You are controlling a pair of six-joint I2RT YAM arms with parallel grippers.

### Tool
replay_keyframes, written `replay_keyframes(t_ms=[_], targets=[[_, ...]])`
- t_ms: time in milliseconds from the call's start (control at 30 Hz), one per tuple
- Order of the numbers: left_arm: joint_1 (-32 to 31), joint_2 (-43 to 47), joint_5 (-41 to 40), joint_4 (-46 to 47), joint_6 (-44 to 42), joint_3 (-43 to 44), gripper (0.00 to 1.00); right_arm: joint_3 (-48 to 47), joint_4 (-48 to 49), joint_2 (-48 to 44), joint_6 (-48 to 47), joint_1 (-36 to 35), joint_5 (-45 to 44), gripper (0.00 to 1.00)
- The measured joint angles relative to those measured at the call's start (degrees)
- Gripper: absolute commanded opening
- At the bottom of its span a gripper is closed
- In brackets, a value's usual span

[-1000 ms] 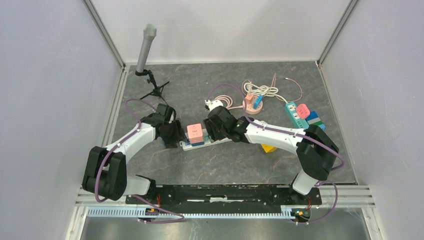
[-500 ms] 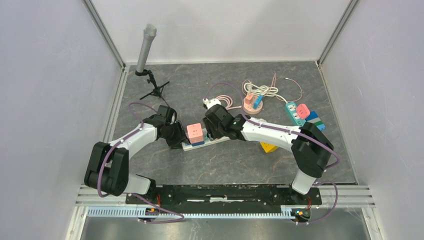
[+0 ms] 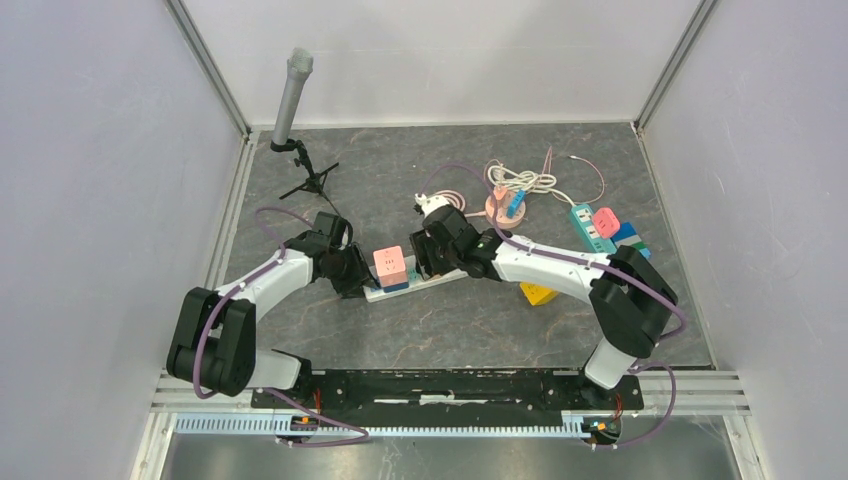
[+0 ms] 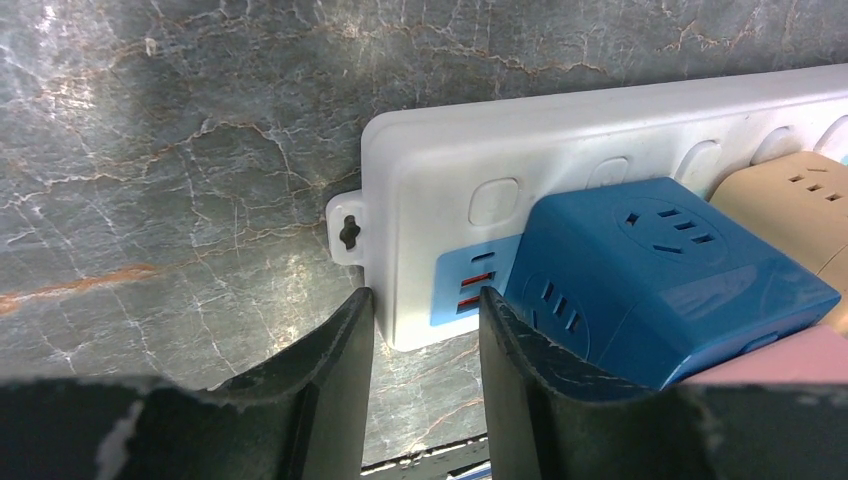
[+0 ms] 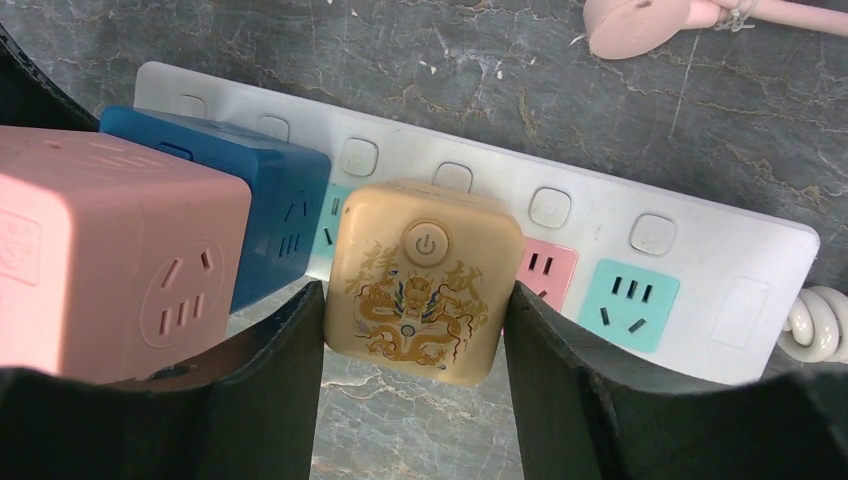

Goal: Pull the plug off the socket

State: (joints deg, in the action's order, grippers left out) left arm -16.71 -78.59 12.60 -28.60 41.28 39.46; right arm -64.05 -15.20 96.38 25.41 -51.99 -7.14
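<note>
A white power strip (image 5: 720,250) lies on the grey marble table, also seen in the top view (image 3: 440,279). It carries a beige plug with a gold dragon (image 5: 425,280), a blue cube adapter (image 5: 270,200) and a pink cube adapter (image 5: 110,250). My right gripper (image 5: 412,292) is shut on the beige plug, one finger on each side. My left gripper (image 4: 425,310) grips the strip's left end (image 4: 440,200), beside the blue adapter (image 4: 660,280). From above the right gripper (image 3: 428,260) hides the beige plug; the left gripper (image 3: 357,274) is beside the pink adapter (image 3: 389,263).
A microphone on a small tripod (image 3: 293,100) stands at the back left. A round pink socket with coiled cables (image 3: 505,208), a teal strip with pink and blue plugs (image 3: 600,228) and a yellow block (image 3: 537,294) lie to the right.
The left gripper has edged in against the strip's left end. The right gripper has shifted slightly toward the back over the strip. The strip has barely moved.
</note>
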Motion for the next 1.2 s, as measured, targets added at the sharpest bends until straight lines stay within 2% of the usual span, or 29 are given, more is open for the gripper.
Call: replay_keyframes(t_ms=[233, 433, 567, 600, 700, 733, 933, 1000, 1100, 1167, 1200], targets=[[0.0, 0.0, -0.3, -0.2, 0.3, 0.1, 0.44, -0.3, -0.3, 0.2, -1.5, -1.6, -3.4, 0.00], [0.0, -0.1, -0.5, -0.4, 0.3, 0.3, 0.44, 3.0, 3.8, -1.7, -0.5, 1.7, 2.5, 0.00], [0.0, -0.6, -0.5, -0.8, 0.3, 0.8, 0.44, 1.2, 1.9, -0.7, -2.2, -0.6, -1.2, 0.00], [0.0, -0.8, -0.4, -1.0, 0.3, 0.9, 0.43, 0.7, 1.2, -0.3, -2.4, -1.0, -2.2, 0.03], [0.0, -0.9, -0.5, -1.1, 0.3, 1.0, 0.43, 0.6, 1.0, -0.4, -2.6, -0.7, -2.0, 0.39], [0.0, -0.9, -0.5, -1.1, 0.3, 1.0, 0.43, 0.7, 1.0, -0.6, -2.6, -0.2, -1.6, 0.48], [0.0, -1.0, -0.4, -0.9, 0.3, 1.0, 0.43, 1.2, 0.7, -1.0, -2.1, 0.9, -0.4, 0.79], [0.0, -1.0, -0.4, -0.9, 0.4, 1.0, 0.43, 1.2, 0.5, -1.0, -1.8, 0.9, -0.5, 0.82], [0.0, -1.0, -0.4, -1.0, 0.4, 1.0, 0.43, 1.2, 0.0, -0.9, -1.4, 1.0, -0.6, 0.83], [0.0, -1.0, -0.4, -1.0, 0.4, 1.0, 0.43, 1.2, 0.0, -0.7, -1.4, 1.0, -0.5, 0.78], [0.0, -1.0, -0.4, -1.0, 0.4, 1.0, 0.43, 1.2, 0.2, -0.6, -1.4, 1.0, -0.3, 0.72]])
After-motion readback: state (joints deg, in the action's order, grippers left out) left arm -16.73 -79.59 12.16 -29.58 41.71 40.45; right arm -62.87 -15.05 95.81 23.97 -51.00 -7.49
